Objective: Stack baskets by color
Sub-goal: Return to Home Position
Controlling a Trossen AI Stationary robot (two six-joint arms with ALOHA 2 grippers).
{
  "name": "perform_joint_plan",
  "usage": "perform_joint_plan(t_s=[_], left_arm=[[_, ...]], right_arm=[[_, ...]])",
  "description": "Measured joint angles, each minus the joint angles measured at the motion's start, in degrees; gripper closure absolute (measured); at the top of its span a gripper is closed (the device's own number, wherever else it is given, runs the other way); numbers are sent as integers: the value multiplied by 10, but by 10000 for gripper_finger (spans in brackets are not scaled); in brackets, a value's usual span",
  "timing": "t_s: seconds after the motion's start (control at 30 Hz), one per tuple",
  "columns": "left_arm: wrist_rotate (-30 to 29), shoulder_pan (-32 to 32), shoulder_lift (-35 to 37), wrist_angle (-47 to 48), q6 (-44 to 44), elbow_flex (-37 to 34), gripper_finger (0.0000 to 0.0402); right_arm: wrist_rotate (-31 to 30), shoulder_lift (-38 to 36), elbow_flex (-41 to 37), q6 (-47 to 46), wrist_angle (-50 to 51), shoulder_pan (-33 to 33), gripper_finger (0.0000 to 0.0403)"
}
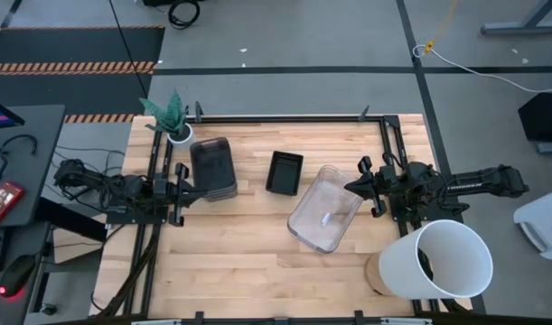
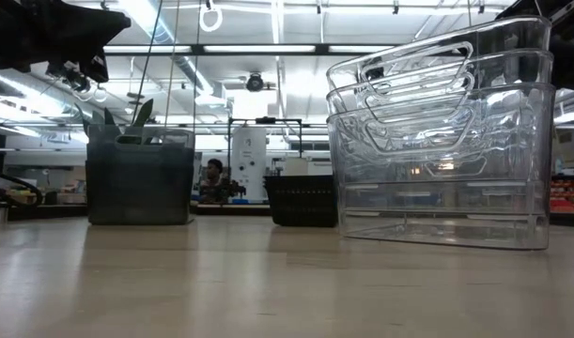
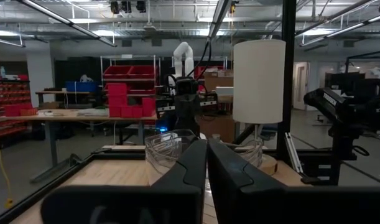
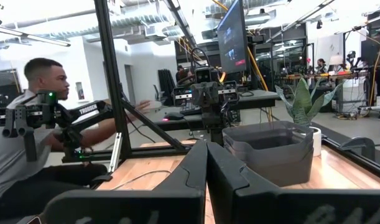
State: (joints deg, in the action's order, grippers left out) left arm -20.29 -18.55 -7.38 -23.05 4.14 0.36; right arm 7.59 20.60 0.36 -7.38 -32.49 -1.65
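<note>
Three tidy stacks of baskets stand on the wooden table (image 1: 257,262): smoky grey baskets (image 1: 212,168) toward the left, small black baskets (image 1: 285,172) in the middle, and large clear baskets (image 1: 325,208) toward the right. Each stack stands apart from the others. Sorting by colour looks finished, so the step in hand is most likely parking both arms. The next move would call only for settling them clear of the stacks without nudging any. The left gripper (image 1: 192,191) hangs just beside the grey stack and the right gripper (image 1: 355,188) just beside the clear stack, facing each other. Both wrist views show each gripper pinched closed, empty, and touching no basket.
</note>
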Motion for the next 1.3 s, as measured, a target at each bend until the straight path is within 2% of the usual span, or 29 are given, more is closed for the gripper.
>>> perform_joint_plan(t_s=[0.97, 1.3], left_arm=[[0, 0, 0, 0, 0, 0, 368], [0, 0, 0, 0, 0, 0, 378]], right_arm=[[0, 0, 0, 0, 0, 0, 393], [0, 0, 0, 0, 0, 0, 393]])
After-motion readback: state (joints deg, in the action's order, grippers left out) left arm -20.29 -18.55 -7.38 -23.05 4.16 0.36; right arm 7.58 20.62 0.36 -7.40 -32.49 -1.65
